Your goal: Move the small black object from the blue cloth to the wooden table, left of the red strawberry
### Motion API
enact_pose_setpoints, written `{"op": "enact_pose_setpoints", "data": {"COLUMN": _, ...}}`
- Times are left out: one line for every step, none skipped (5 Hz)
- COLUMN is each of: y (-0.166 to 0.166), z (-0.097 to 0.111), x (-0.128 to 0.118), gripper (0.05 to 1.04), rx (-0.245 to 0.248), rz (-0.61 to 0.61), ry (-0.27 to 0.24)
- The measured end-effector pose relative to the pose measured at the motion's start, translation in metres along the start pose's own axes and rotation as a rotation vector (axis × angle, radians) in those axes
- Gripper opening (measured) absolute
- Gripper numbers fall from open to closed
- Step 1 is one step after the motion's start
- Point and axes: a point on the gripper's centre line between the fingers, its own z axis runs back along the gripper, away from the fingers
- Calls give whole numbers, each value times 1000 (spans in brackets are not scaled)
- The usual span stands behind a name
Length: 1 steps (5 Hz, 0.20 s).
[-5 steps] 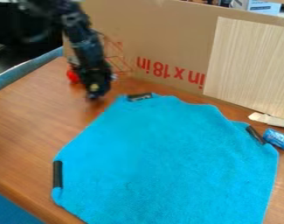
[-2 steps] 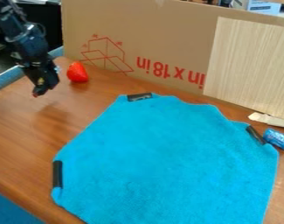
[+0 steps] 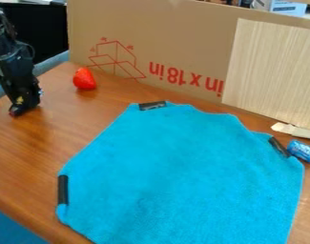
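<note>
Leftward shift since the earlier frames: your gripper [image 3: 22,108] has moved farther from the turquoise cloth [image 3: 176,176], whose position is unchanged. Nearest you, cloth lies spread on the wooden table [image 3: 23,157], near edge cut off by the view's bottom. Blue packet [image 3: 302,151] by its right corner; contact unclear. Gripper at far left, dark; you cannot tell its opening or any hold. Farther back: red object [image 3: 84,79], then cardboard [image 3: 182,43], partly hidden by a wood-grain panel [image 3: 275,71].
</note>
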Motion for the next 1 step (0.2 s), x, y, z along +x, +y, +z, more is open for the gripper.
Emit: {"op": "enact_pose_setpoints", "data": {"y": 19, "z": -5, "x": 3, "gripper": 605, "rx": 85, "rz": -4, "ry": 40}}
